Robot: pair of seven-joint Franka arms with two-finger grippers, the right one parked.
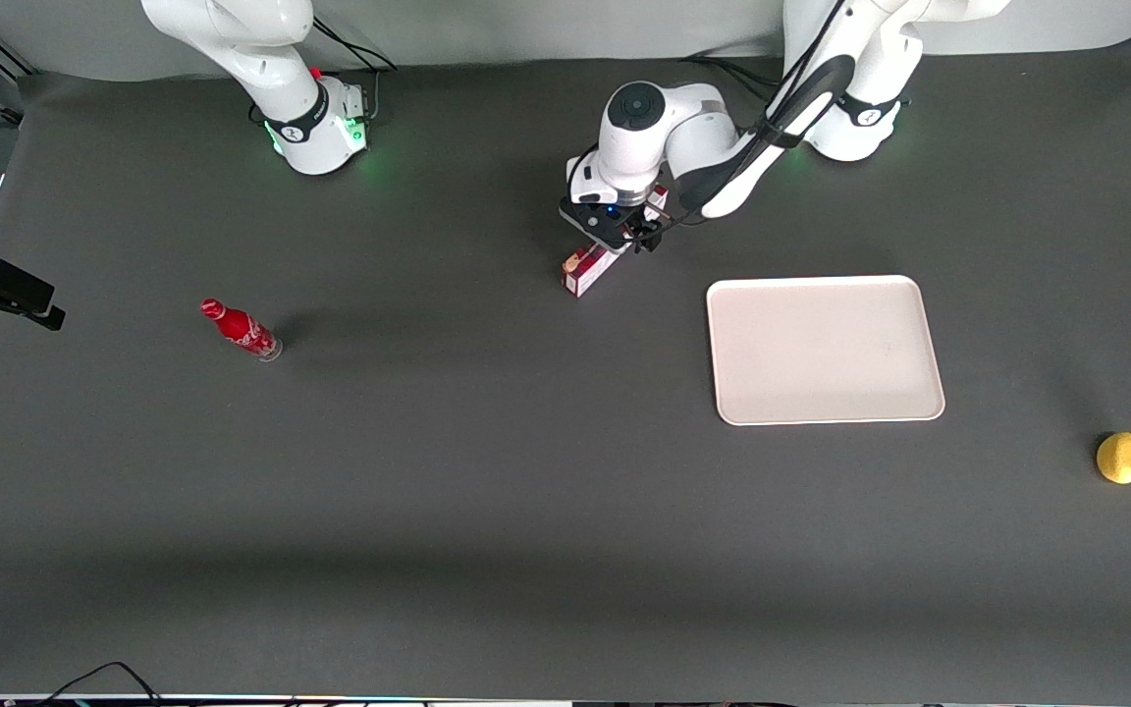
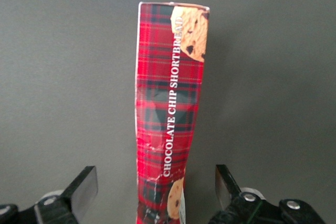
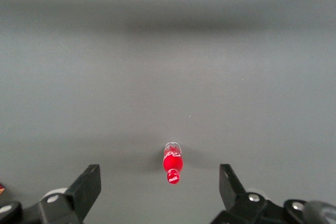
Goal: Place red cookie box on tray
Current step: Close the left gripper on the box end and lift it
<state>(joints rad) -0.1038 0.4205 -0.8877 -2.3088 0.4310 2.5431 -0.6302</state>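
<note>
Nearest the front edge of the bench lies a yellow ball, toward the working arm's end. Farther in, the tray sits flat and bare. Just beside its corner, toward the parked arm's end, the red cookie box lies on the mat. Above it hangs the gripper, fingers spread wide on either side, not touching. A small red bottle lies well apart.

The left arm reached from its base down toward the table's middle, its wrist pointing straight down. Its gripper hung low there, fingers spread wide apart, one at ten o'clock and one at four.
</note>
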